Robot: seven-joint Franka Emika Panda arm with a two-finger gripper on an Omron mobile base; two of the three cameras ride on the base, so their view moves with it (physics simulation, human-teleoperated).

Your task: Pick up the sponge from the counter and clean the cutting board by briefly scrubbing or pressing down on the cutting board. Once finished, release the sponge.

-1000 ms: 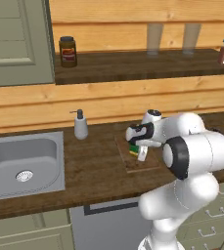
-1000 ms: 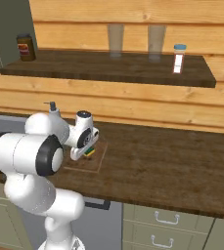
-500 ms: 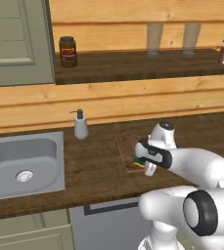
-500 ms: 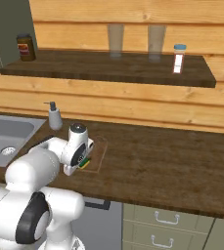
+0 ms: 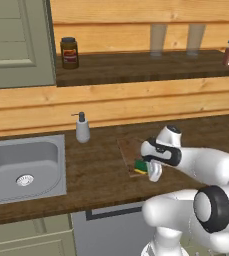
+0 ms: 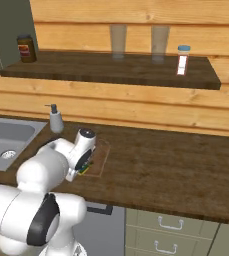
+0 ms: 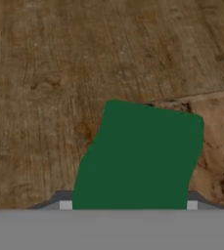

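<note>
— Dark brown wood-plank counter (image 5: 96,170) under pale timber wall. Far left of the gripper: steel sink (image 5: 23,167) set in. Nearer, still left: small grey soap dispenser (image 5: 82,128), well apart.

— And the two-finger gripper (image 5: 145,167) itself?

— Pinched on the small green-topped, yellow-bottomed sponge (image 5: 141,165); green face wedged between the tips in the hand view (image 7: 140,154). Held low at the near edge of the thin reddish-brown speckled cutting board (image 5: 132,150). Contact with the wood: cannot tell.

— Position over the board?

— Marginal. Board edge running just right of the sponge in the hand view (image 7: 211,141), bare counter to the left. Sponge straddling that edge, by the look of it.

— Risks?

— Pressing down here: likely to land half on counter, half on board, so a poor scrub. Sideways drag could shove the thin board along the worktop. Releasing at this edge could leave the sponge tipped off the board.

— Right of the gripper?

— Open counter, cabinet drawers (image 6: 171,225) below.
</note>
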